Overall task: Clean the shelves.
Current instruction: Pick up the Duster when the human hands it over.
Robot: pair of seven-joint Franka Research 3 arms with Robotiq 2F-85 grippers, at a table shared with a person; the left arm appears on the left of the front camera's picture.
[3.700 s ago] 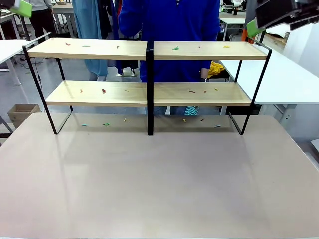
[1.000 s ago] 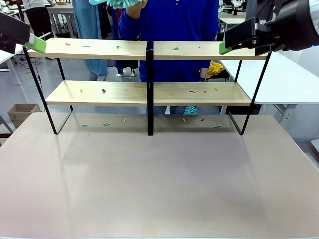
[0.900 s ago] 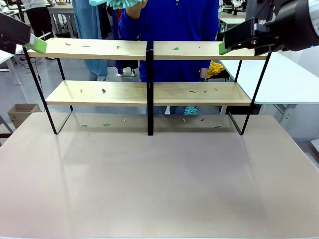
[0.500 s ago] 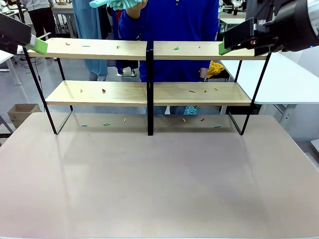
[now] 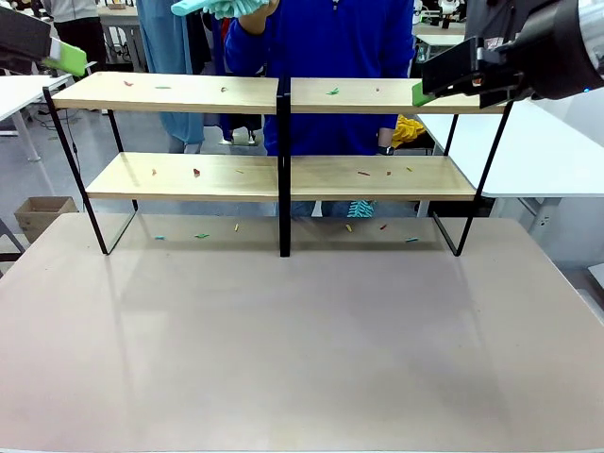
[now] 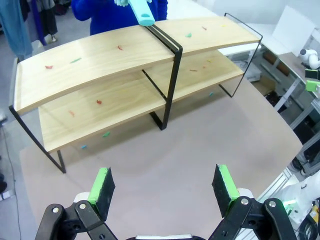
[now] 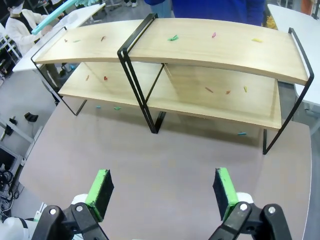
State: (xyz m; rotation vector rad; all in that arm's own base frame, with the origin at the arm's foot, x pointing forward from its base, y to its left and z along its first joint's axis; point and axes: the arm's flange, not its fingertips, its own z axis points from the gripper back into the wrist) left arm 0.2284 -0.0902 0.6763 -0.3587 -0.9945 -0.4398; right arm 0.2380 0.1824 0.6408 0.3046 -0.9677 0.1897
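Nearest to you, the beige tabletop [image 5: 302, 349] stretches up to the rack's feet, which looks like working room in front of the job. Your left gripper [image 6: 162, 186] hangs high over that table with its green pads spread wide and nothing between them. Your right gripper [image 7: 161, 192] is the same, jaws apart and empty. With one raised toward each end of the rack, they look to me like arms kept clear and ready to take a tool, not arms at work, since neither carries anything to wipe or sweep with. The shelves [image 5: 189, 92] stand across the far part of the table, below both grippers and apart from them. The left wrist view looks down on the rack from its left end. The right wrist view looks down on its whole width, with the central black post a little left of your line. Small coloured scraps [image 5: 333, 92] lie scattered on both boards, and a few more lie on the tabletop under the lower one, so by my reading the cleaning is not yet begun. Beyond the rack a person [image 5: 330, 57] in blue stands close behind it, holding a teal tool [image 5: 212, 7] up above the top board near the post. It is probably the cleaning tool, and it is nowhere near your open pads.
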